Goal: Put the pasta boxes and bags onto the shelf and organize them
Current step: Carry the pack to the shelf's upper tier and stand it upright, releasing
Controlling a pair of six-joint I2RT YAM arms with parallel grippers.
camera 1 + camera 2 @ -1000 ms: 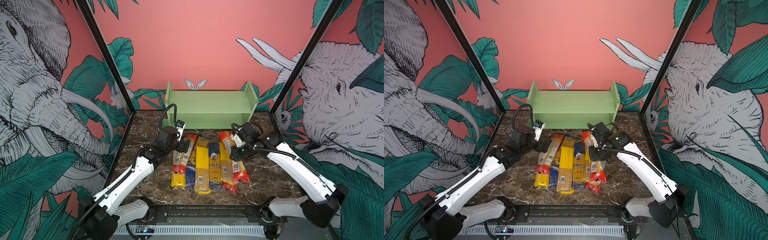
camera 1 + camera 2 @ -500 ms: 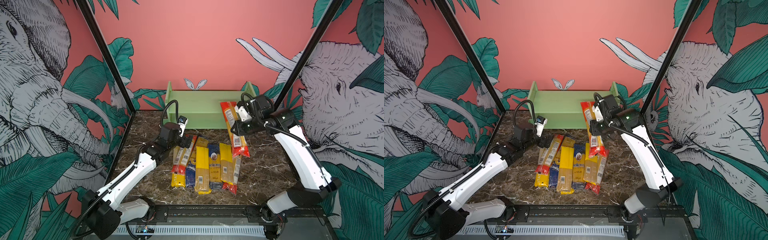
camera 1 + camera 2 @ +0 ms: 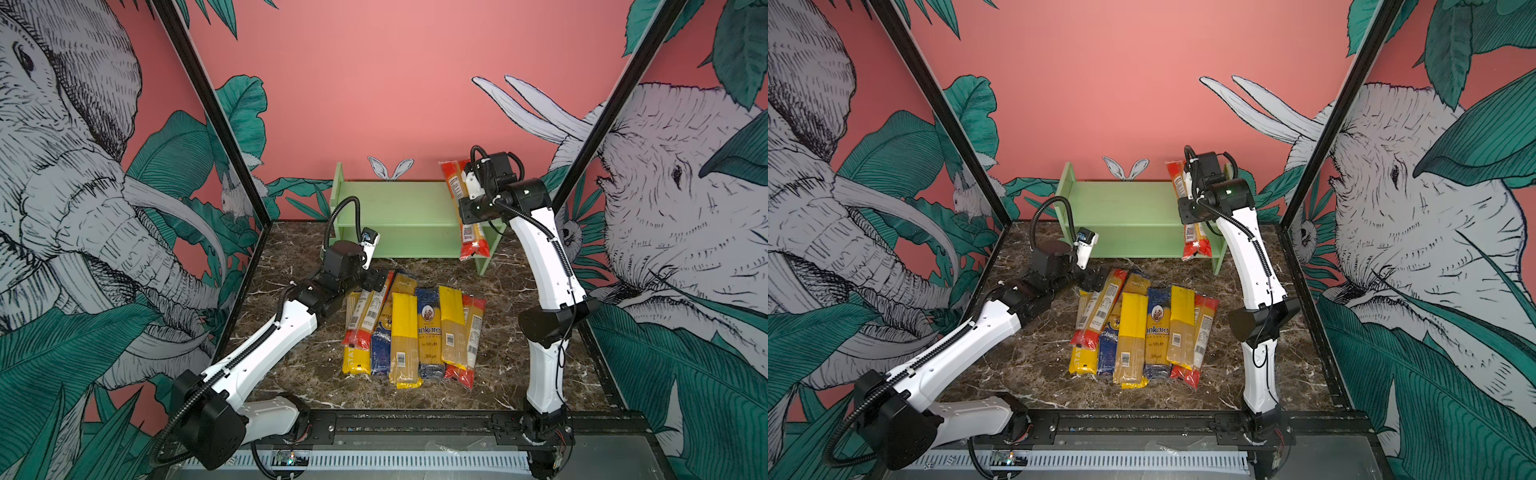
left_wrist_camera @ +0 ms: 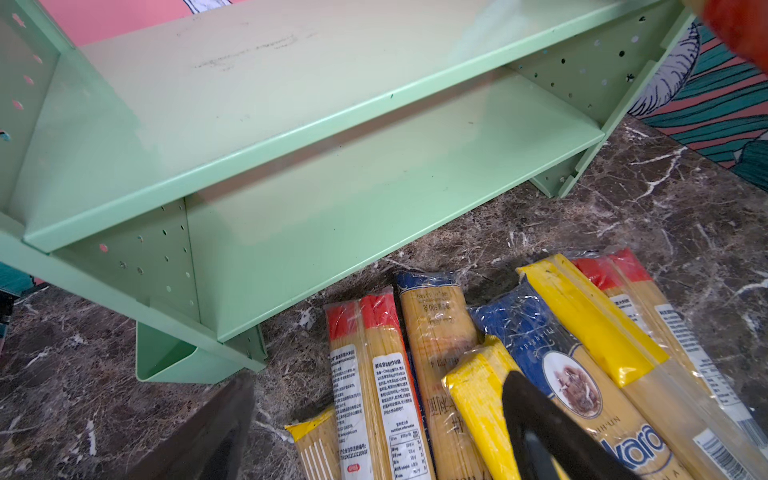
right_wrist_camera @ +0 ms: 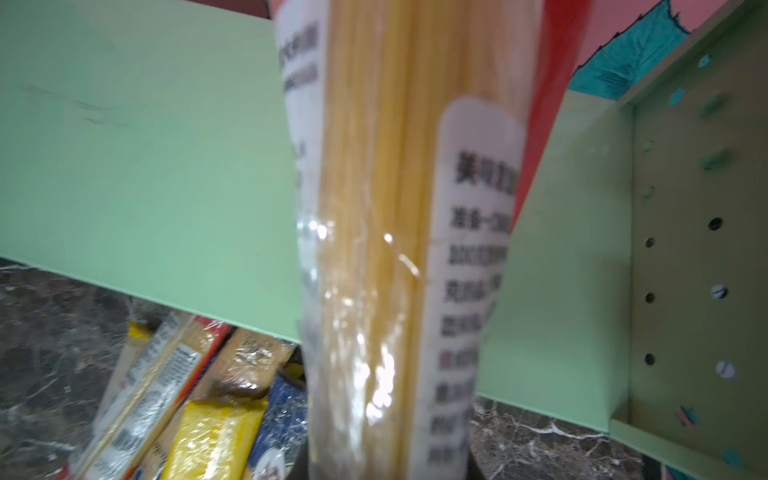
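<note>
While the left gripper [image 3: 374, 279] gapes, the right gripper [image 3: 464, 206] clamps 1 packet [image 3: 472, 241] by the shelf [image 3: 395, 199].

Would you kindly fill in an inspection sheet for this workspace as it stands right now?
Surface: dark marble tabletop, bare around the pile.
Job's things: pale green shelf, both boards bare; pile of spaghetti packets lying on the tabletop in front of it; one red-ended packet held slanted at the shelf's right end, not yet laid down.
Clutter: nothing seen.
Grippers: left gripper open, fingers low at the pile's far left corner; right gripper shut on the red-ended packet.
Cables: black hose arching over the left wrist; cable running down the right arm.
Surroundings: pink walls with elephant and leaf prints.
</note>
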